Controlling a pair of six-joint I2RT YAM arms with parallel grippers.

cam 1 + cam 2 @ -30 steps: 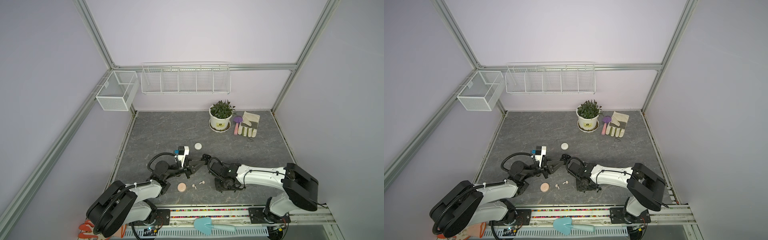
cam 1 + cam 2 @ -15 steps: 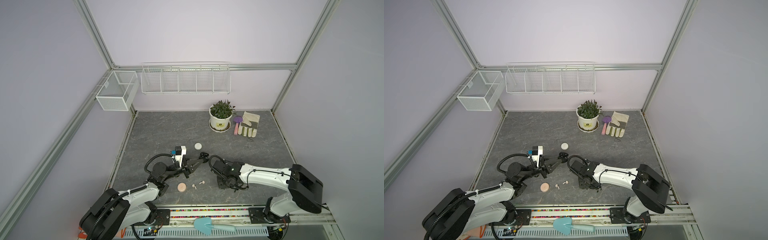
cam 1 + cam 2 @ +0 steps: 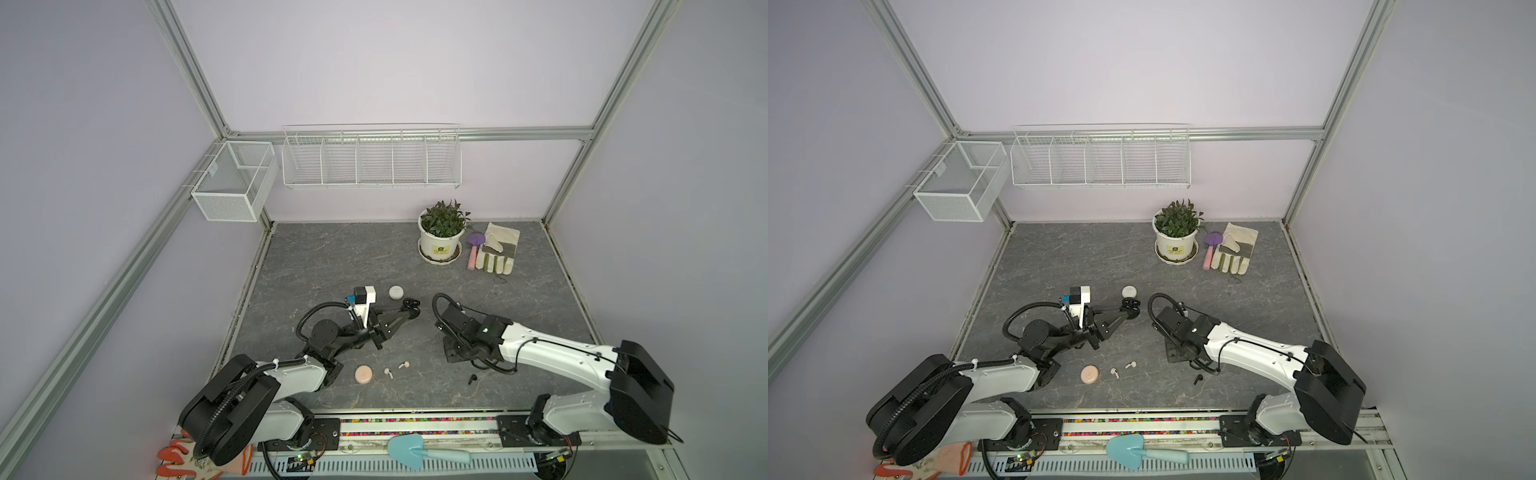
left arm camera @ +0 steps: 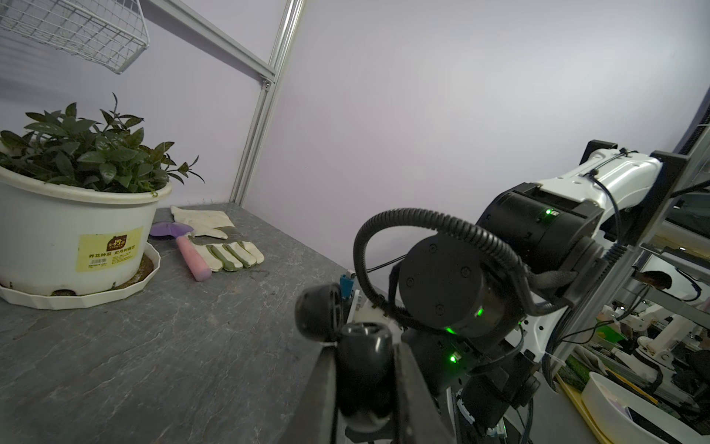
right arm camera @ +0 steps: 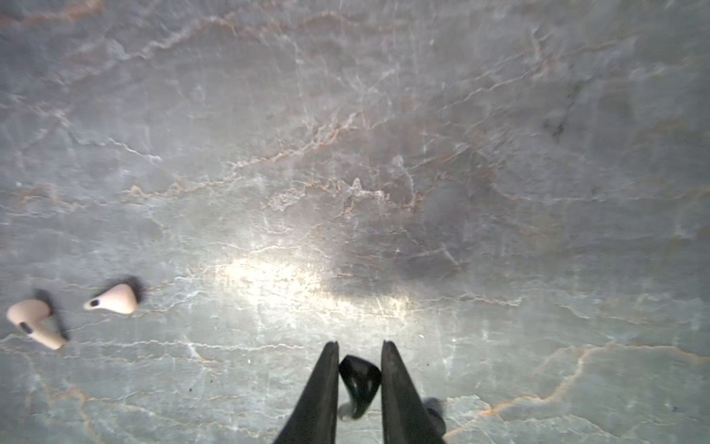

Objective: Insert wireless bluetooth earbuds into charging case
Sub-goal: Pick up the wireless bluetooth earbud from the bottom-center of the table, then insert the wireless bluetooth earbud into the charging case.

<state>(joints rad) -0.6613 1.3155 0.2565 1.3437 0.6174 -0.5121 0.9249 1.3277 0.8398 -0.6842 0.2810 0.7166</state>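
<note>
The black charging case (image 4: 364,378) is clamped between the fingers of my left gripper (image 4: 363,350), with its lid (image 4: 319,313) flipped open. In a top view this gripper (image 3: 411,308) is held high over the table, near a white puck (image 3: 396,291). My right gripper (image 5: 361,344) is shut on a black earbud (image 5: 359,378) and points down at the table (image 5: 345,153). In a top view the right gripper (image 3: 452,353) sits under its own wrist. Another black earbud (image 3: 472,378) lies beside the right arm. Two pale pink earbuds (image 3: 388,372) (image 3: 404,365) lie next to a pink puck (image 3: 363,374).
A potted plant (image 3: 441,237), a purple-and-pink trowel (image 3: 473,249) and a work glove (image 3: 496,253) stand at the back right. Wire baskets (image 3: 370,160) hang on the back wall. A blue trowel (image 3: 415,451) lies on the front rail.
The two grippers have drawn slightly closer together. My left one carried the case slightly farther back, and the right arm lifted, moved back and pointed down at the table.
</note>
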